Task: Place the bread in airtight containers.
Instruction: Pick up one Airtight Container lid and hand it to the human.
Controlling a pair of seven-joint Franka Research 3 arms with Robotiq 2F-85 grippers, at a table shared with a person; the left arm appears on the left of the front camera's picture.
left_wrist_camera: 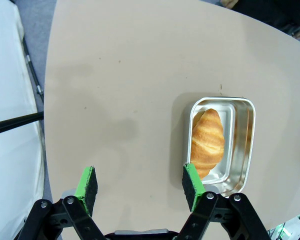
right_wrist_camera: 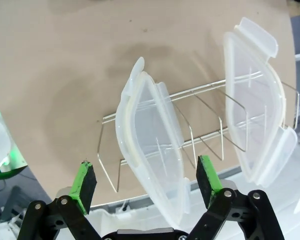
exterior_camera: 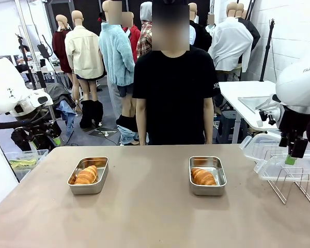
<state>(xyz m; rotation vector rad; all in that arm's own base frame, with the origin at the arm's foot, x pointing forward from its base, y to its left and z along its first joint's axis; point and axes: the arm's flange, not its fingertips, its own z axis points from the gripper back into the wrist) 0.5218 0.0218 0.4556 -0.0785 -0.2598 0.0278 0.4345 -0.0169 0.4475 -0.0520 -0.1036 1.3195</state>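
Observation:
Two steel airtight containers stand open on the tan table, the left one [exterior_camera: 101,178] and the right one [exterior_camera: 219,178]. Each holds one golden croissant: the left piece of bread [exterior_camera: 87,175] and the right piece of bread [exterior_camera: 203,176]. In the left wrist view my left gripper [left_wrist_camera: 140,185] hangs open above bare table, with a tin [left_wrist_camera: 250,135] and its croissant [left_wrist_camera: 207,142] just past its right finger. My right gripper [exterior_camera: 291,157] is open over the wire rack [right_wrist_camera: 210,97]. A clear lid [right_wrist_camera: 152,150] stands upright between its fingers, and a second lid [right_wrist_camera: 255,115] leans farther along the rack.
A person in a black shirt [exterior_camera: 173,98] stands at the far edge of the table with arms down. The wire rack [exterior_camera: 294,186] and clear plastic lids [exterior_camera: 271,155] sit at the table's right end. A bin [exterior_camera: 26,160] stands off the left edge.

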